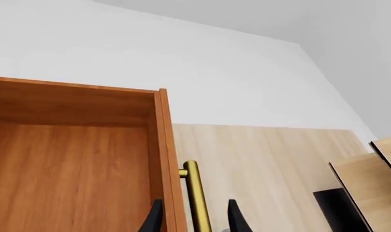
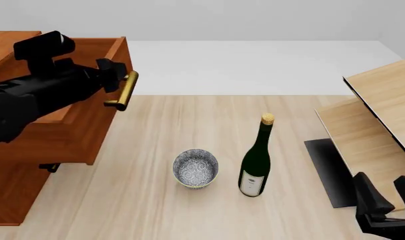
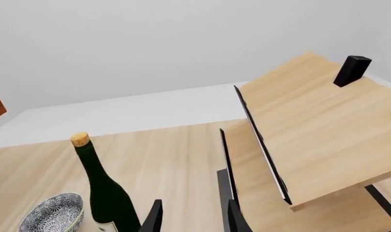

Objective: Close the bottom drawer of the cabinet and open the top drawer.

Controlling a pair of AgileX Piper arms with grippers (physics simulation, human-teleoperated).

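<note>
The reddish-brown cabinet (image 2: 15, 197) stands at the left. Its top drawer (image 2: 88, 132) is pulled far out, and its empty inside shows in the left wrist view (image 1: 66, 169). My left gripper (image 2: 118, 75) is at the drawer's brass bar handle (image 2: 124, 91). In the left wrist view the gripper (image 1: 195, 220) is open, with the handle (image 1: 195, 193) between its fingers. The bottom drawer is hidden under the top drawer; only a dark handle end (image 2: 48, 167) shows there. My right gripper (image 2: 386, 195) is open and empty at the near right, also in its wrist view (image 3: 194, 220).
A dark wine bottle (image 2: 256, 165) with a cork stands mid-table, with a patterned bowl (image 2: 195, 168) just left of it. Pale light-wood furniture (image 2: 382, 110) with tilted boards and a black base (image 2: 329, 170) fills the right side.
</note>
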